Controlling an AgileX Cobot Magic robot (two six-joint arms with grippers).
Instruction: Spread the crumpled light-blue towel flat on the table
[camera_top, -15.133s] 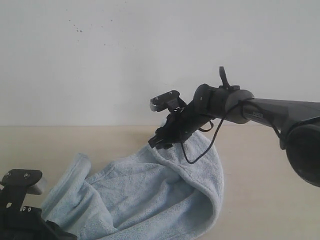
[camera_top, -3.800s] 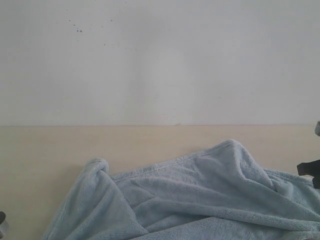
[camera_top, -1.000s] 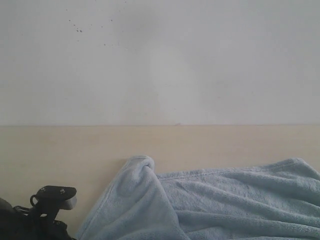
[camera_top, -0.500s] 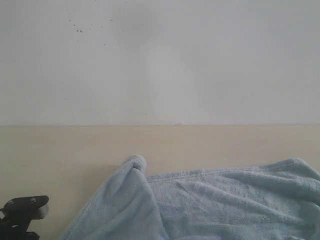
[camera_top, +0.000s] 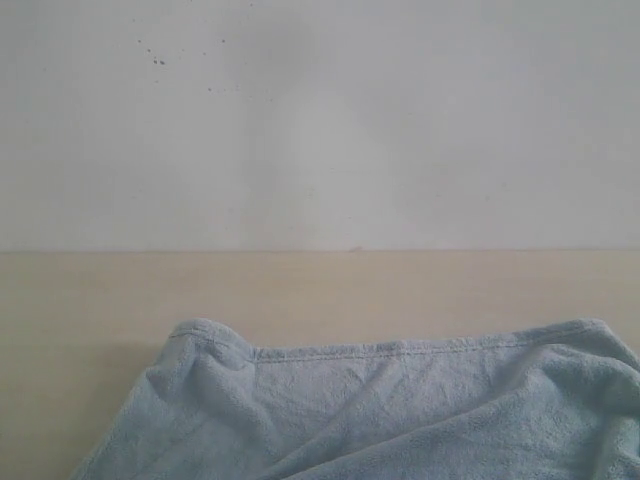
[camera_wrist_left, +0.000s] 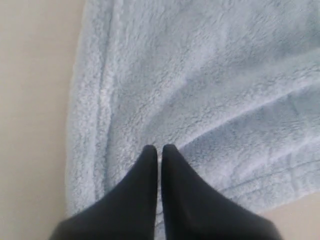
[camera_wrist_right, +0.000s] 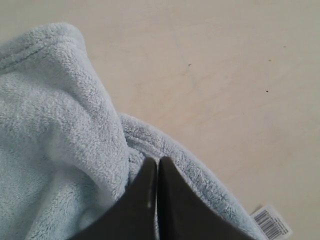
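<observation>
The light-blue towel (camera_top: 400, 410) lies low across the beige table (camera_top: 300, 285), its stitched far hem running nearly straight from left to right. Neither gripper shows in the exterior view. In the left wrist view my left gripper (camera_wrist_left: 159, 147) is shut, its tips pressed into the towel (camera_wrist_left: 200, 75) where creases run together, close to one hemmed side. In the right wrist view my right gripper (camera_wrist_right: 158, 159) is shut above the towel's (camera_wrist_right: 50, 125) hemmed edge, beside a bunched fold. The white barcode label (camera_wrist_right: 270, 223) pokes out near that edge.
A plain white-grey wall with dark specks (camera_top: 155, 55) rises behind the table. Bare table (camera_wrist_left: 30, 100) lies beside the towel's hem in the left wrist view, and bare table (camera_wrist_right: 225, 75) lies beyond the towel's edge in the right wrist view.
The tall hump at the towel's left has dropped and moved left, and the far hem has drawn out straight. The left arm has sunk out of the exterior view.
</observation>
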